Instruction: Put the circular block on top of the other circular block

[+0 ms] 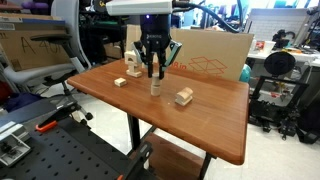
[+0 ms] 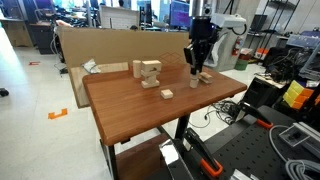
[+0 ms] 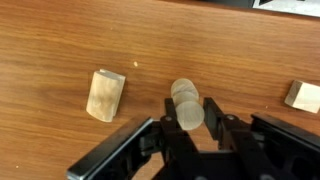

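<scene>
My gripper (image 3: 190, 118) is shut on the circular block (image 3: 190, 113), a pale wooden cylinder seen end-on between the fingers. The other circular block (image 3: 183, 91) stands right under it, slightly offset toward the far side. I cannot tell whether the two touch. In both exterior views the gripper (image 1: 154, 72) (image 2: 196, 66) points straight down over the upright pale cylinder (image 1: 155, 88) (image 2: 196, 79) near the middle of the wooden table (image 1: 215, 125).
A pale rectangular block (image 3: 105, 95) lies to the left in the wrist view and another (image 3: 303, 96) at the right edge. An exterior view shows a block pile (image 1: 133, 65), a small block (image 1: 121, 82), a larger block (image 1: 183, 96) and a cardboard box (image 1: 215, 55) behind.
</scene>
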Tool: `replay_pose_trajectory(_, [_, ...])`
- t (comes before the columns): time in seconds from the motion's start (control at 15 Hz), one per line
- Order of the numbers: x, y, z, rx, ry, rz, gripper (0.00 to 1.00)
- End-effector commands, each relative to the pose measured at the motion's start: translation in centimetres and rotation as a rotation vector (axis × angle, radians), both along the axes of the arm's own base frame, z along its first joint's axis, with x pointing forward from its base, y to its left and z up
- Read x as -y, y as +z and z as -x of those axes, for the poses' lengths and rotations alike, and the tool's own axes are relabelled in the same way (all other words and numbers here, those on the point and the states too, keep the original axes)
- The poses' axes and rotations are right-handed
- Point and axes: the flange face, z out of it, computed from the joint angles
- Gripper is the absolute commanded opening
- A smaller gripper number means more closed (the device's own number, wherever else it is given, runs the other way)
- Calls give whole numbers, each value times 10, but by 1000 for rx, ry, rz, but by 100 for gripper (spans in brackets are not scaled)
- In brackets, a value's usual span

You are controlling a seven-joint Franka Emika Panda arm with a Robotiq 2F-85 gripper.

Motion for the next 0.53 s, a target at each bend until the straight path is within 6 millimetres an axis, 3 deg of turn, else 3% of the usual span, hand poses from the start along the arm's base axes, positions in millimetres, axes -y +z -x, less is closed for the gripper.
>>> replay_pose_trajectory(0.0, [-4, -3, -5, -4, -7, -7, 8])
replay_pose_trajectory(0.4, [-7, -3, -5, -8, -4, -6, 8])
replay_pose_trajectory(0.47, [-6, -3, -5, -10, -5, -4, 36])
